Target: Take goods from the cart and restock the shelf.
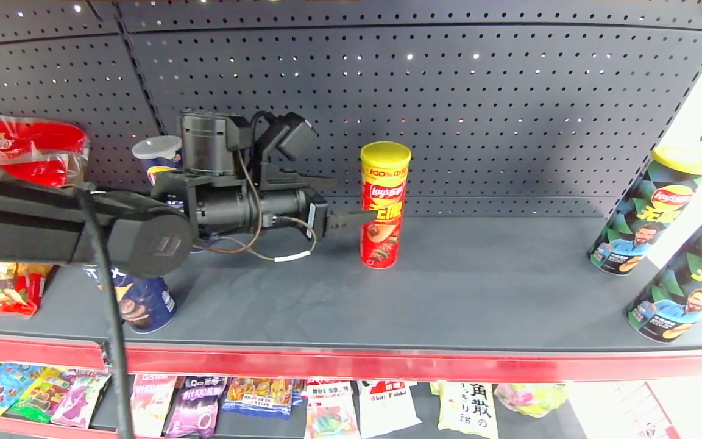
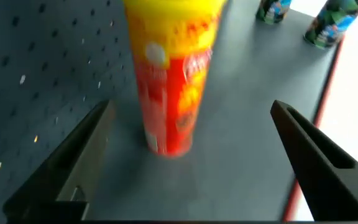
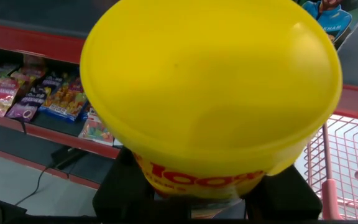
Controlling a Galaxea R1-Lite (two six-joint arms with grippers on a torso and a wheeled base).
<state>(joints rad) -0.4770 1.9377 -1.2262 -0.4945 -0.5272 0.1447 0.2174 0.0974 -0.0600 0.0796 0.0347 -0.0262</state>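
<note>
- the red chip can (image 1: 386, 204) stands upright on the shelf (image 1: 448, 292), back near the pegboard.
- the left gripper (image 1: 351, 221) is at the can's 9 o'clock, jaws spread wide and holding nothing — one fingertip is just beside the can.
- the right gripper (image 3: 201, 202) is clamped on a yellow-lidded can (image 3: 210, 93), high on its body, with the wire cart (image 3: 347, 168) beyond it.
- two green cans (image 1: 631, 213) stand at the shelf's 3 o'clock end.
</note>
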